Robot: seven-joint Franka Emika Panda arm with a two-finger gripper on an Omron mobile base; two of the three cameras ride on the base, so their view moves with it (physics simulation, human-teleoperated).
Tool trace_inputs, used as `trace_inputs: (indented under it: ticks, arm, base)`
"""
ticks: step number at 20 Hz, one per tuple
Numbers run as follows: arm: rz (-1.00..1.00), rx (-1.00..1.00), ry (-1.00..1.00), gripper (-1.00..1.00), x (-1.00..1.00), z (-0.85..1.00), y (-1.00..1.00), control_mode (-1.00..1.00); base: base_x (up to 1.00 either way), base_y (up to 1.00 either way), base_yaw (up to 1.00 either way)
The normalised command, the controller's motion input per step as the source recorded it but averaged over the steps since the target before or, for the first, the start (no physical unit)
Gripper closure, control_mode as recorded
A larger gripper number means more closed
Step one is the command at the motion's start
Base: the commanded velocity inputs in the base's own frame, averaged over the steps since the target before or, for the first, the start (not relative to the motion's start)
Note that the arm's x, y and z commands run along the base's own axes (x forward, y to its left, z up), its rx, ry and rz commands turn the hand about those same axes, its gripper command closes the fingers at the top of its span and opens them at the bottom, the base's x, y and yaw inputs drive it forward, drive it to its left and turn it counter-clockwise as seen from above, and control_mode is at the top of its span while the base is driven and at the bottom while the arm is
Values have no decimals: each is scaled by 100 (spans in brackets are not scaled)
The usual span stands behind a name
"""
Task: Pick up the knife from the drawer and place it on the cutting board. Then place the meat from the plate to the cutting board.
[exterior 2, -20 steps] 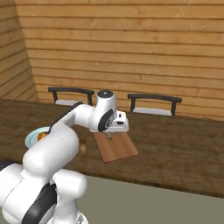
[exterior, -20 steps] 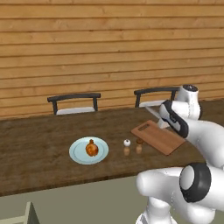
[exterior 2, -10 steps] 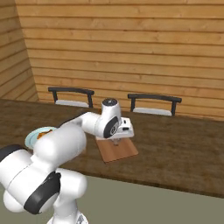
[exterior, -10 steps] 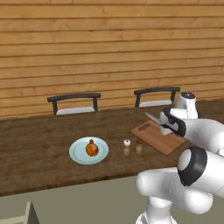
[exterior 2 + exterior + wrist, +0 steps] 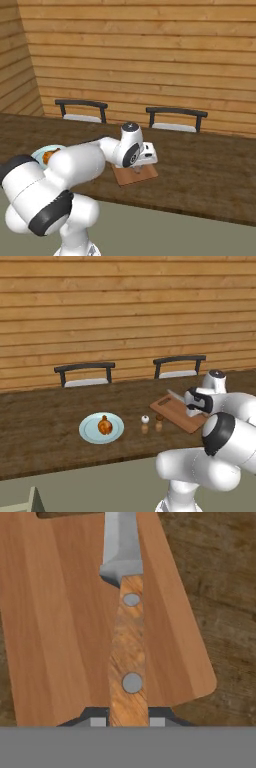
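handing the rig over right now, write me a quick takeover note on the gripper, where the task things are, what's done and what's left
Gripper: low over the reddish-brown wooden cutting board, fingers on either side of the wooden handle of the silver-bladed kitchen knife; it is clamped.
Knife: held just above the board; its blade points toward the chairs.
Small orange-brown lump of meat: on the round pale blue plate, left of the board, with two tiny shakers between plate and board.
Done: knife brought to the board.
Left: set the knife down on the board, release, lift clear, then move the meat from plate to board.
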Motion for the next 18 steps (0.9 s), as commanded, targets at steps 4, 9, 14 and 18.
trace_inputs:
  ticks: [4, 9, 14, 18]
  arm:
    - [8, 0, 0, 100, 28, -2, 0, -100]
    - [15, 0, 0, 100, 21, -1, 0, -100]
    - [7, 0, 4, 100, 0, -15, -1, -100]
    - [7, 0, 6, -100, 10, -21, 0, -100]
  base:
    - [0, 0, 0]
    - [0, 0, 0]
    - [0, 0, 0]
    - [0, 0, 0]
